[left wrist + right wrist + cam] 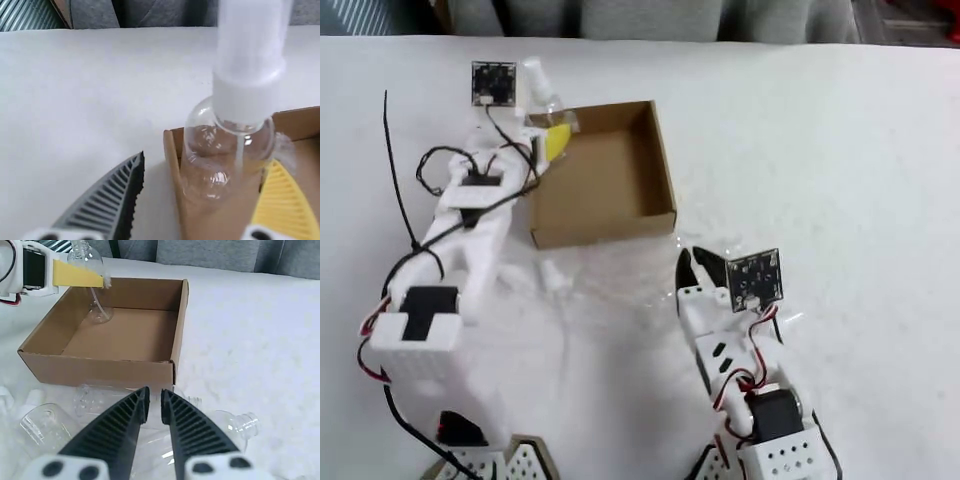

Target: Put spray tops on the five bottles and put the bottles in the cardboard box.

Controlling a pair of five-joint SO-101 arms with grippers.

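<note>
L gripper is seen at the far-left corner of the cardboard box. Fingers are spread: the grey finger is apart from the capped bottle, and the yellow finger is touching or just beside it. The spray top is seated on the neck. The bottle is upright with its base inside the box corner; whether it rests on the floor cannot be told. No other bottle is seen in the box.

Btwn box and R arm, loose clear bottles are lying on the table, at least one w/ open neck. Loose spray tops are noted nearby.

R gripper is held over those bottles, fingers nearly together w/ a narrow gap, nothing pinched.

Est. progress: approx 1 of 5 bottles capped and boxed. The rest are judged to need capping and loading.
</note>
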